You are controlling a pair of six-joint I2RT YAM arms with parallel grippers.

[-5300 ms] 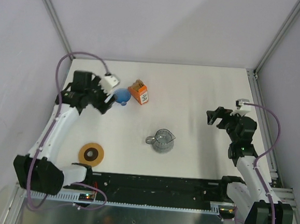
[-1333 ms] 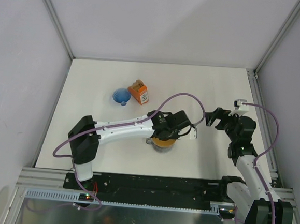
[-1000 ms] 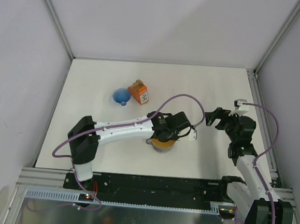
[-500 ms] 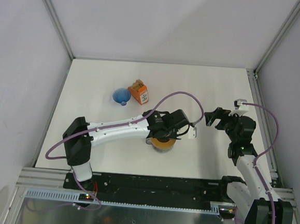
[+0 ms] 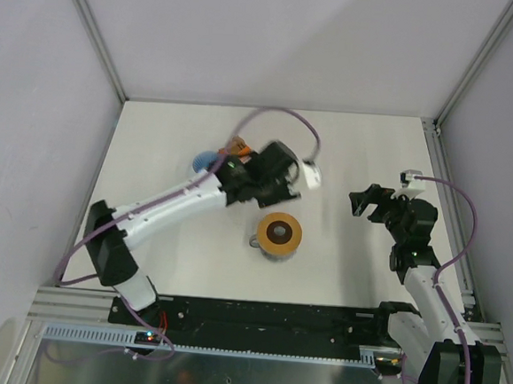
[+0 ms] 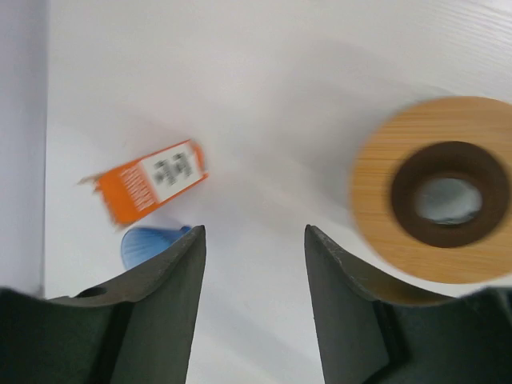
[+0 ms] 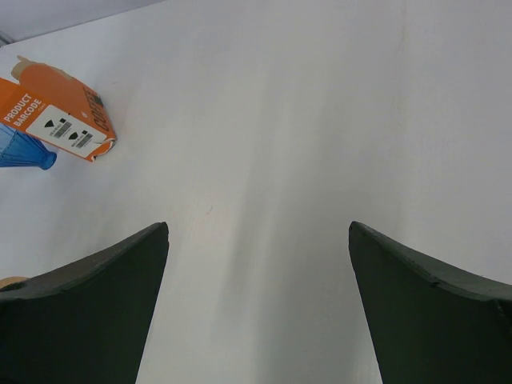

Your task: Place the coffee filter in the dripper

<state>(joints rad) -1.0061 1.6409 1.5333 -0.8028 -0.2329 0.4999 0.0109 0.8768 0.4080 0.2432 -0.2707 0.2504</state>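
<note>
A: Tool states?
B: Left tool [image 6: 252, 240] about half open, nothing between the fingers. Hanging over bare surface [image 6: 264, 96], between orange box [image 6: 146, 190] and ring-topped cup [image 6: 436, 188]. Right tool [image 7: 258, 240] spread wide, empty, well off to the right of the cup.
A: Dripper?
B: Dripper [image 5: 204, 161] on the surface, far left, just beside the box. Partly hidden by the left arm in the top view. Cannot tell if touching the box. Not in either tool.
A: Cup?
B: Upright near the middle, tan ring on top, dark hole in the centre, well apart from box and dripper.
A: Coffee filter?
B: Cannot tell. Only a tan patch [image 7: 52, 80] along the box's upper side in the right wrist view, too small to call.
</note>
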